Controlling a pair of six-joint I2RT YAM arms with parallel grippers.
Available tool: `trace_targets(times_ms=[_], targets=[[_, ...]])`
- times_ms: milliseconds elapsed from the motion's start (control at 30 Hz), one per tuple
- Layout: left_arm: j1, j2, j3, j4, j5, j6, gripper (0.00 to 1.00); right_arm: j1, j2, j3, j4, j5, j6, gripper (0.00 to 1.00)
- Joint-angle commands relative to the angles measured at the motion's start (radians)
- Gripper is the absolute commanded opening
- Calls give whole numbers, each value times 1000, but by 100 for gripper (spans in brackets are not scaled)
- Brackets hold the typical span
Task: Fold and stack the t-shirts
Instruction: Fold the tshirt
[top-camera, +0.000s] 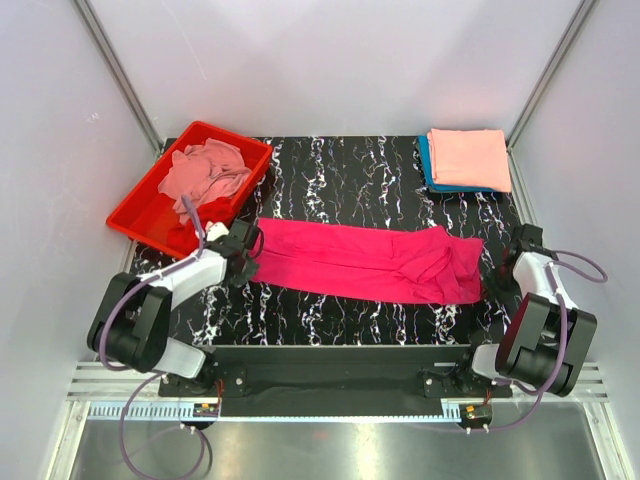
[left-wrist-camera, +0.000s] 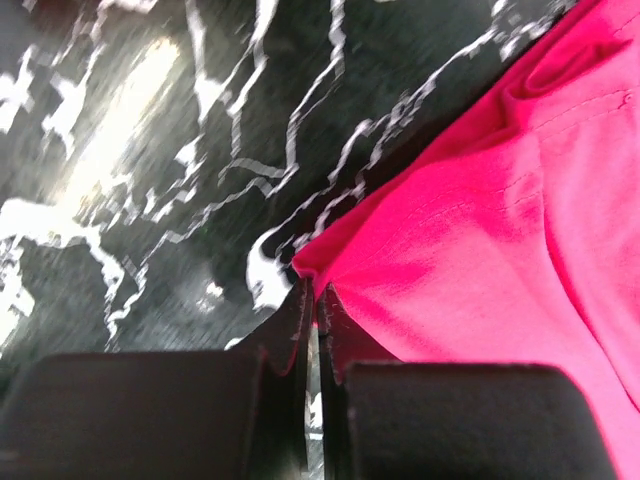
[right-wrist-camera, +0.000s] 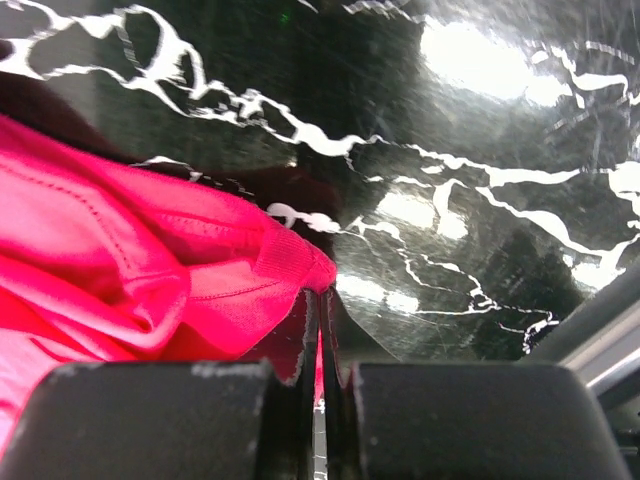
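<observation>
A hot pink t-shirt (top-camera: 365, 262) lies stretched in a long band across the middle of the black marble table (top-camera: 340, 175). My left gripper (top-camera: 247, 252) is shut on its left corner, seen pinched at the fingertips in the left wrist view (left-wrist-camera: 312, 290). My right gripper (top-camera: 497, 268) is shut on its bunched right end, where the ribbed collar (right-wrist-camera: 295, 255) meets the fingertips (right-wrist-camera: 322, 300). A folded salmon-peach t-shirt (top-camera: 470, 157) lies on a folded teal-blue one (top-camera: 428, 165) at the back right. Crumpled dusty pink t-shirts (top-camera: 205, 170) lie in the red tray.
The red plastic tray (top-camera: 150, 215) stands at the back left, close to my left arm. White walls and metal frame posts close in the table. A metal rail runs along the near edge by the arm bases.
</observation>
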Motion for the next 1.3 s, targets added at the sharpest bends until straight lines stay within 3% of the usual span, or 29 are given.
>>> trace_targets(times_ms=[0,33,167,300,467,700,800,967,1267], targets=[[-1,-56,-29,-65,-9,-57,8,-8,3,-17,-21,42,48,2],[-1,-60,-21,-71,-1,-54,22,-8,4,-17,-17,33,45,4],[-9,-126,55,-187,-16,-48,47,-8,-33,24,-55,39,-9,30],[-26,-243,120,-191,-18,-14,53,-8,-97,110,-95,-2,-47,38],[-41,-333,60,53,152,69,66,44,-76,165,-101,-176,-99,38],[-41,-245,135,130,320,315,67,279,47,210,-93,-116,-106,41],[-43,-223,215,79,358,381,67,305,33,170,-51,-141,-55,49],[-37,-168,344,-31,393,474,68,332,10,95,37,-187,39,52],[-37,-107,330,53,512,458,68,337,107,143,118,-116,51,55]])
